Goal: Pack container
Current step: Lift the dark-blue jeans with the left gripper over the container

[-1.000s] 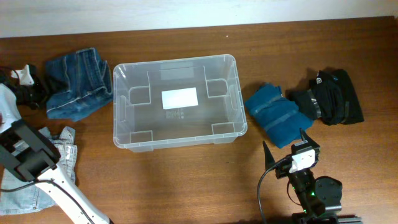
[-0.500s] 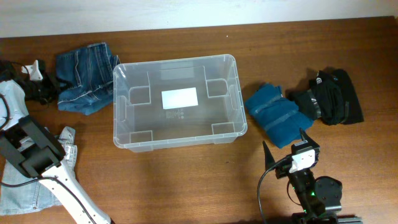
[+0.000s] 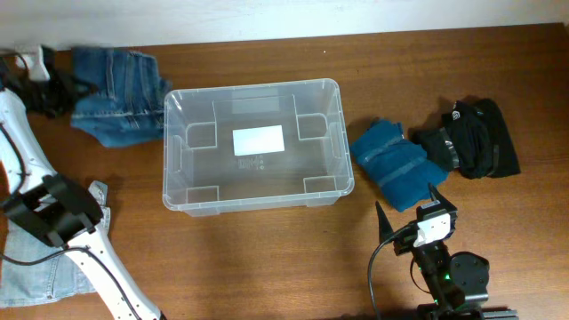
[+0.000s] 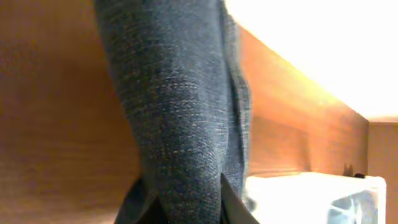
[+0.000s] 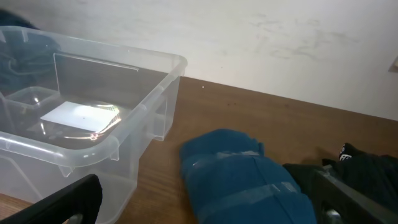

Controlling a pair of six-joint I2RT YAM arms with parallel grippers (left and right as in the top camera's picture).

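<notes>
The container (image 3: 249, 88) is a clear rectangular bin with a white label on its bottom, standing mid-table; nothing shows inside it. My left gripper (image 3: 64, 89) is at the far left corner, shut on dark blue jeans (image 3: 120, 89) that hang just left of the bin. In the left wrist view the jeans (image 4: 180, 112) fill the space between the jaws (image 4: 180, 208), with the container's corner (image 4: 311, 196) beyond. My right gripper (image 3: 409, 213) is open and empty near the front edge. It also shows in the right wrist view (image 5: 205, 211), facing the container (image 5: 155, 93).
A folded teal cloth (image 3: 391, 162) (image 5: 242, 174) lies right of the bin. A black garment (image 3: 471, 138) (image 5: 367, 165) lies beyond it. Light blue denim (image 3: 36, 262) lies at the front left under my left arm. A pale wall runs along the table's far edge.
My left gripper has moved toward the table's far edge, carrying the dark jeans with it. The right arm and the bin have not moved.
</notes>
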